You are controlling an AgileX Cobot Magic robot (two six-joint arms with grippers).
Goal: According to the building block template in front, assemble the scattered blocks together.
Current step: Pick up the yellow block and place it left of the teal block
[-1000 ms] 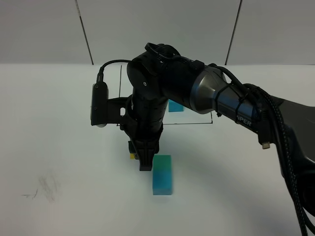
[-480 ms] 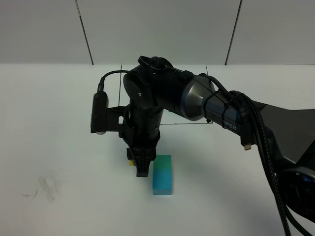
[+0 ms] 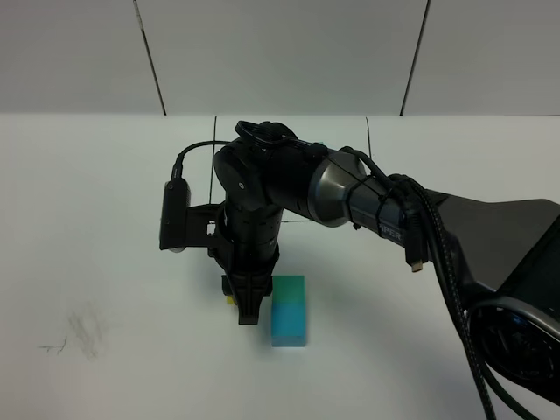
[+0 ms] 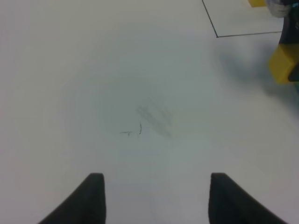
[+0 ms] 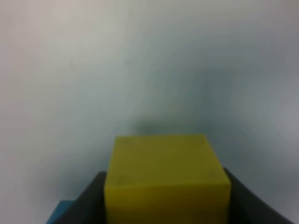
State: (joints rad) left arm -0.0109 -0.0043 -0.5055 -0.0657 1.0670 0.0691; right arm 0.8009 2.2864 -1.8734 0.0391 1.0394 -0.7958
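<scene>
Yellow cube (image 5: 166, 179) sits between the right fingers (image 5: 163, 196), which are closed on its 2 sides. From above, the right arm (image 3: 350, 197) holds it low over the white desk (image 3: 96, 227), just left of the joined teal-green cube (image 3: 289, 288) and sky-blue cube (image 3: 289, 326). The left fingers (image 4: 154, 198) stand apart with nothing between them, above a grey smudge (image 4: 156, 116).
</scene>
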